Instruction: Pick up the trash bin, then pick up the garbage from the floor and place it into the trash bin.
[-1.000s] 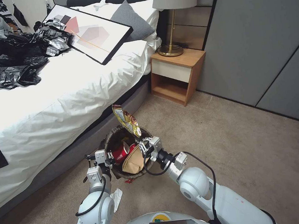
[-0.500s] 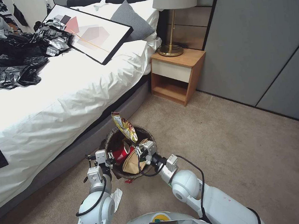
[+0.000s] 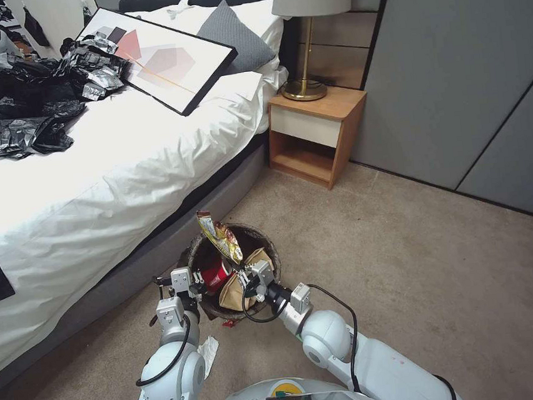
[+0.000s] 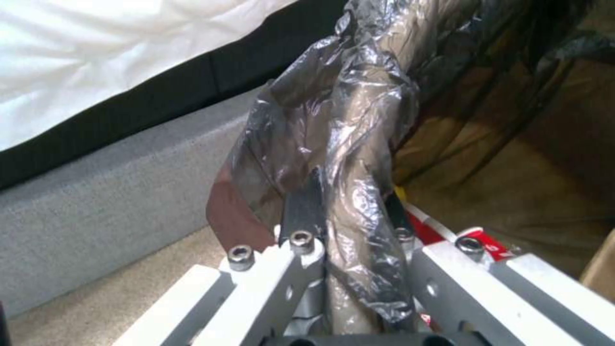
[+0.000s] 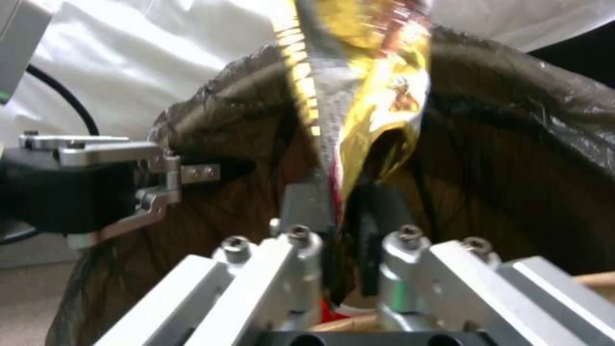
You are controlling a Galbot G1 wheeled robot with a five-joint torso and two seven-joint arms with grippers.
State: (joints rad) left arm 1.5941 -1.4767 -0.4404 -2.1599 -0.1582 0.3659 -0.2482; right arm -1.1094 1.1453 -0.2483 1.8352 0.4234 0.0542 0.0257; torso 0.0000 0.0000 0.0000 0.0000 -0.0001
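The right gripper (image 3: 247, 276) sits low in the centre of the head view, at the near rim of the trash bin (image 3: 259, 236), its jaws pinched on the lower edge of a gold snack wrapper (image 3: 221, 237). The wrapper stands upright from the jaws, over the bin's opening, tilted toward the bed (image 3: 88, 179). In the right wrist view the two dark fingers (image 5: 306, 194) press together on the wrapper's (image 5: 365, 96) crimped edge, with the bin's brown bag liner (image 5: 512, 144) curving behind it.

The left gripper (image 3: 198, 286) is just to the left of the right one, at the bin's left rim. In the left wrist view its fingers (image 4: 306, 202) are closed on the rim with the crinkled liner (image 4: 346, 120) folded over it, so it holds the bin by its edge.

Inside the bin lie a red-and-white paper cup (image 3: 217, 274) and a tan paper bag (image 3: 236, 288), the bag leaning against the near wall beside the right gripper. A white tissue (image 3: 209, 350) lies on the carpet (image 3: 444, 283) at lower left of centre, near the left arm, and a small red scrap (image 3: 230, 322) lies just below the bin.

The bin stands close beside the bed's grey base. Black plastic sheets (image 3: 13, 111) and a framed picture (image 3: 158, 56) lie on the bed at upper left; a wooden nightstand (image 3: 317, 135) with a lamp (image 3: 307, 32) stands at upper centre.
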